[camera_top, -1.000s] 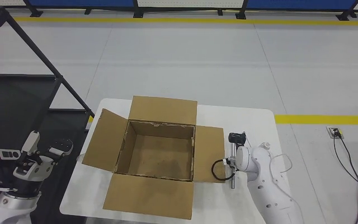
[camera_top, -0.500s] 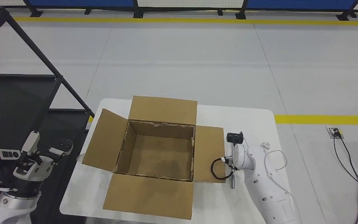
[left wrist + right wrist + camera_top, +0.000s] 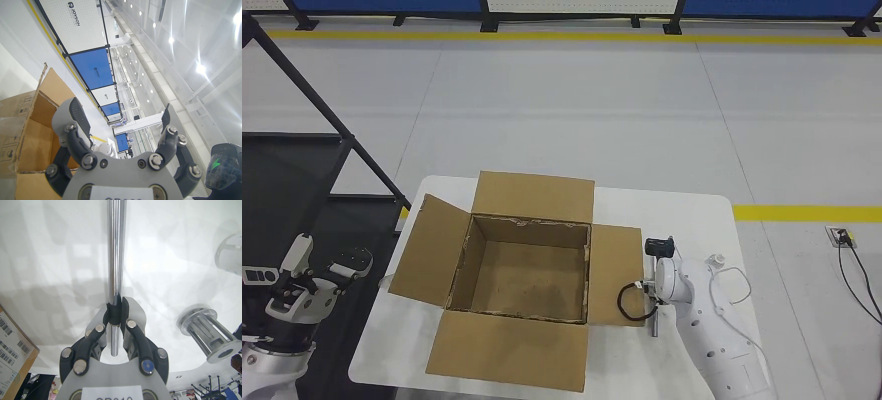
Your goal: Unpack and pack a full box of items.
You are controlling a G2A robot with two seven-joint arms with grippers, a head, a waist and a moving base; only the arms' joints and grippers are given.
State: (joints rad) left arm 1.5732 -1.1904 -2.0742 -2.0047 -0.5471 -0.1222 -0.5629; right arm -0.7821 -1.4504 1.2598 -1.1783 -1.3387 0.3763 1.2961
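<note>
Seems unpacked: empty box (image 3: 527, 280), flaps open, centre of counter (image 3: 682, 215). Repacking all pending. Right claw (image 3: 115, 313) clamped on steel rod (image 3: 115, 256) at box's 3 o'clock; left claw (image 3: 122, 115) open, empty, at 9 o'clock.

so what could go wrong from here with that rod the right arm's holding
1. The right gripper has its jaws shut on the smooth rod near one end, so the long free part could tilt or slip.
2. That overhang could catch the box flap or wall going in.
3. A swing could knock over the plastic spool standing nearby and set it rolling.
</note>
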